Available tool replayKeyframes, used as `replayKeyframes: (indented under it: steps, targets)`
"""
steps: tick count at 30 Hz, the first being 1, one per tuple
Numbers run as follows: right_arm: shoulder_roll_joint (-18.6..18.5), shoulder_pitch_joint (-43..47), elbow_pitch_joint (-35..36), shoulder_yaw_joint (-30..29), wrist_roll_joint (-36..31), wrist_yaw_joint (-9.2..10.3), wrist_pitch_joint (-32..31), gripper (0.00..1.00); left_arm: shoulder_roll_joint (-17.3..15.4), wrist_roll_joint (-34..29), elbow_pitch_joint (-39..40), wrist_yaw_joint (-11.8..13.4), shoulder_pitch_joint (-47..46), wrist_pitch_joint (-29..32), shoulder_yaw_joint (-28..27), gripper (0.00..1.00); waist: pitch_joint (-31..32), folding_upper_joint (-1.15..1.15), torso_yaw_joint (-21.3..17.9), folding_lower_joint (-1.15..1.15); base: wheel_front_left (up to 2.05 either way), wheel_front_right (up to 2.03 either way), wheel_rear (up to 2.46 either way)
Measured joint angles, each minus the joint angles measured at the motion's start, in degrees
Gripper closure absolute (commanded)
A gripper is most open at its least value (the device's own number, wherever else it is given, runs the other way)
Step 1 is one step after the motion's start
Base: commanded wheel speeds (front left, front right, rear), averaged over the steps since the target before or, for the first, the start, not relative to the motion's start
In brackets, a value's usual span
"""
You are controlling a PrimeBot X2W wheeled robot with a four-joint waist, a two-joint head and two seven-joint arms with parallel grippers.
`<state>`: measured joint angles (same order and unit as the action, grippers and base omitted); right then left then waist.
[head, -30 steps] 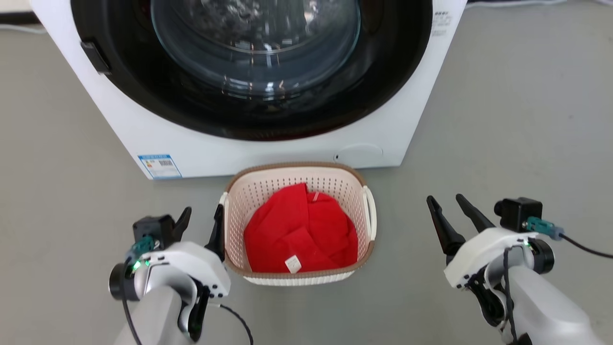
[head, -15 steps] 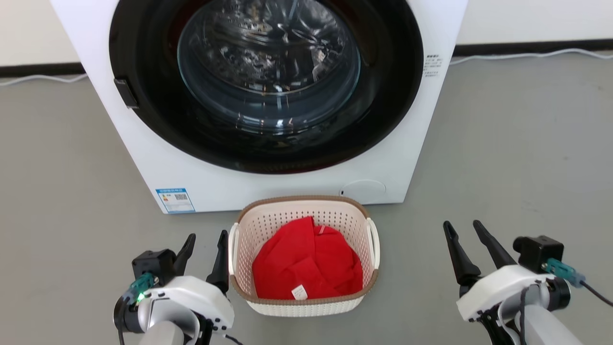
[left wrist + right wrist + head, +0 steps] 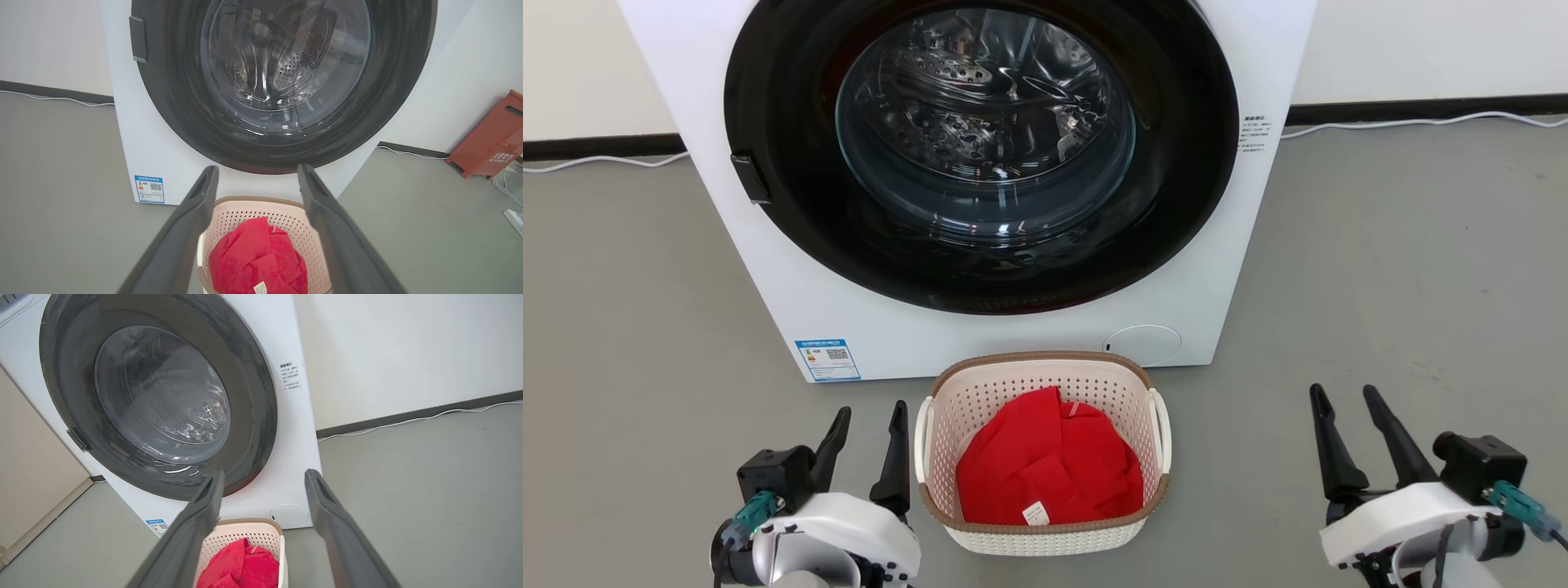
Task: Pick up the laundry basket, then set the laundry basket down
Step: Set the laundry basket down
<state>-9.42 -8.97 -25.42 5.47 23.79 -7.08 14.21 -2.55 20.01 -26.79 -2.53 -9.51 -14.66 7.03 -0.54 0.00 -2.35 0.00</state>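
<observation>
The laundry basket (image 3: 980, 400), cream perforated plastic with a brown rim, stands on the floor just in front of the washing machine, with a red cloth (image 3: 1045, 465) inside. My left gripper (image 3: 872, 410) is open right beside the basket's left handle (image 3: 922, 425), not touching it. Well off to the basket's right, my right gripper (image 3: 1343, 392) is open and empty. In the left wrist view the open left gripper (image 3: 258, 168) frames the basket (image 3: 282, 220). From the right wrist, the basket (image 3: 253, 535) lies low between the open right gripper (image 3: 265, 473).
The white washing machine (image 3: 849, 327) with its round dark glass door shut stands directly behind the basket. A white cable (image 3: 1421, 124) runs along the wall base. An orange-red box (image 3: 490, 143) leans by the wall to the right. Grey floor lies on both sides.
The head camera has tilted up, so the whole picture slid down. Both grippers stay open; the right one now stands farther from the basket's right side. The basket has not moved.
</observation>
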Motion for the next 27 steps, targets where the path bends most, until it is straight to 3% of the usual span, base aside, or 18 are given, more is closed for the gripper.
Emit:
replayKeyframes:
  steps: [14,27]
  targets:
    - [1.7,3.8,8.4,-5.2,-5.3,0.00,0.0,0.00,0.1,-0.2,4.6,0.1,3.1,0.0,-0.8,0.00,0.5,0.00,0.1,0.00,0.00,0.00,0.00]
    - [2.4,4.2,9.9,-5.7,-7.3,0.00,0.0,0.00,0.2,0.3,7.3,0.5,3.3,0.0,-0.5,0.00,0.3,0.00,0.2,0.00,0.00,0.00,0.00]
